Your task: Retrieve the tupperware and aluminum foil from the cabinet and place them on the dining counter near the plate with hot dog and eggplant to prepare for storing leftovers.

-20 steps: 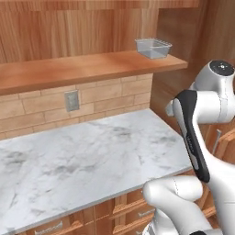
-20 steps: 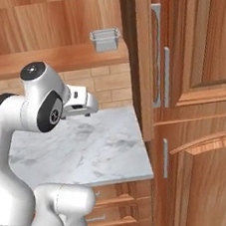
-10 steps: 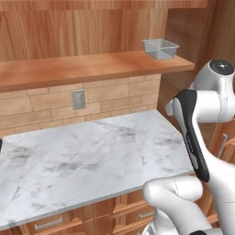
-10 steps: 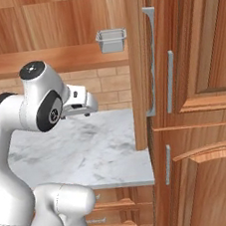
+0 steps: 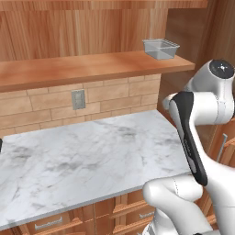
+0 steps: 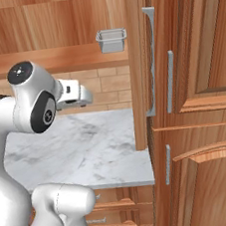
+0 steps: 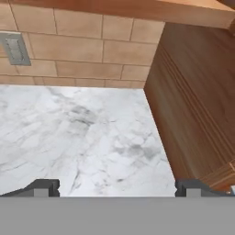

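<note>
The tupperware [image 5: 160, 48] [image 6: 111, 40], a small clear greyish tub, stands at the right end of the cabinet's plank shelf [image 5: 92, 66] [image 6: 43, 61], beside the upright side panel [image 6: 137, 57]. My gripper [image 6: 88, 95] [image 7: 117, 188] hangs well below the shelf, over the marble worktop, apart from the tub. Its fingertips [image 7: 43, 186] stand wide apart with nothing between them, so it is open. The aluminum foil, the dining counter and the plate are out of view.
A marble worktop [image 5: 92, 156] [image 7: 82, 133] lies over drawers [image 5: 46, 222]. A brick backsplash carries a wall outlet [image 5: 78, 98] [image 7: 13, 48]. Tall wooden cupboard doors [image 6: 195, 74] with metal handles [image 6: 152, 60] close the right side.
The whole picture has shifted slightly to the right, so the camera has moved with the base. The arm has begun to move and the gripper stays open.
</note>
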You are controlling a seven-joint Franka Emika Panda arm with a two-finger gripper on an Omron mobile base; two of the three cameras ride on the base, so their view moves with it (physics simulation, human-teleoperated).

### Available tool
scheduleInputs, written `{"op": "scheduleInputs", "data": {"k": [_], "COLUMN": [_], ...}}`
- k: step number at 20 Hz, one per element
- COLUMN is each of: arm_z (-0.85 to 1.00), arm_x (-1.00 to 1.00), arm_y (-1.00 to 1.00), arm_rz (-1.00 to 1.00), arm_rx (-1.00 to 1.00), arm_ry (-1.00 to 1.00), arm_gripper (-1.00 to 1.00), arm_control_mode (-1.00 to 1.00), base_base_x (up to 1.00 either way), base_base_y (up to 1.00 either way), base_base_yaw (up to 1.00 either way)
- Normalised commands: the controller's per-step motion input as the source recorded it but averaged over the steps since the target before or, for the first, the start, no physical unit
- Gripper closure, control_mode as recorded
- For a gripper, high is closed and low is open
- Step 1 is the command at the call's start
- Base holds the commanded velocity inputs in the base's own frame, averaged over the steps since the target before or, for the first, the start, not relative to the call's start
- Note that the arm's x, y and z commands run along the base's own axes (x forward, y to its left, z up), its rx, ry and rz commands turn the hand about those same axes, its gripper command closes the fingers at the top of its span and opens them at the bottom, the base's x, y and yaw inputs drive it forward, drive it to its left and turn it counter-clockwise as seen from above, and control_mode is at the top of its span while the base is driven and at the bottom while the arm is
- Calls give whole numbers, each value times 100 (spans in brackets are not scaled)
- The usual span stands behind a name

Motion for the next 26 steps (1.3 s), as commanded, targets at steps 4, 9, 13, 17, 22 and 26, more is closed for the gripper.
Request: {"op": "scheduleInputs", "data": {"k": [4, 9, 13, 17, 22, 26], "arm_z": [68, 71, 61, 31, 5, 39], "arm_x": [21, 31, 41, 43, 36, 33], "arm_y": [0, 0, 0, 2, 0, 1], "arm_rz": [0, 0, 0, 0, 0, 0], "arm_rx": [0, 0, 0, 0, -1, -3], "arm_ry": [-15, -9, -9, -6, 3, -11], "arm_gripper": [-100, -100, -100, -100, -100, -100], "arm_control_mode": [-100, -100, -100, -100, -100, -100], "base_base_x": [0, 0, 0, 0, 0, 0], "base_base_y": [0, 0, 0, 0, 0, 0], "base_base_yaw": [0, 0, 0, 0, 0, 0]}}
